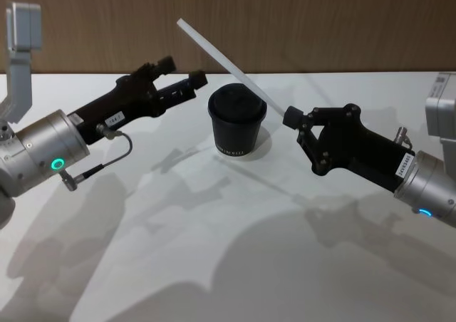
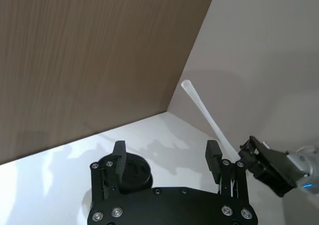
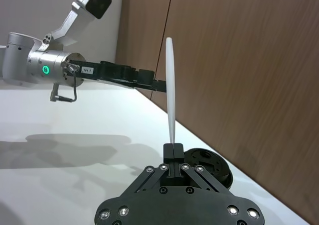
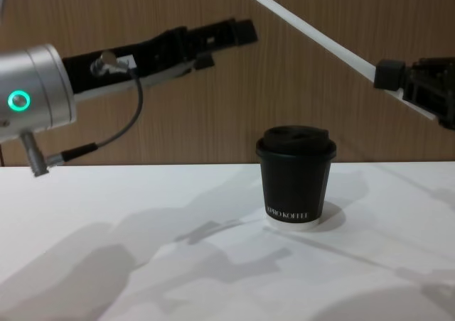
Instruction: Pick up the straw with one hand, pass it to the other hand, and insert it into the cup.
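Note:
The white straw (image 1: 231, 67) hangs tilted in the air over the cup, and my right gripper (image 1: 292, 115) is shut on its lower end. Its free end points up toward the back left. The right wrist view shows the straw (image 3: 170, 90) rising from the closed fingertips (image 3: 173, 149). The black lidded cup (image 1: 237, 119) stands upright on the white table (image 1: 214, 251), below the straw (image 4: 306, 28). My left gripper (image 1: 184, 73) is open and raised, just left of the cup (image 4: 295, 179), holding nothing. In its wrist view the straw (image 2: 204, 116) lies just beyond its fingers (image 2: 213, 155).
A wood-panelled wall (image 1: 320, 23) runs close behind the cup along the table's far edge. A thin black cable (image 1: 107, 162) loops under the left wrist. The white tabletop stretches wide in front of the cup.

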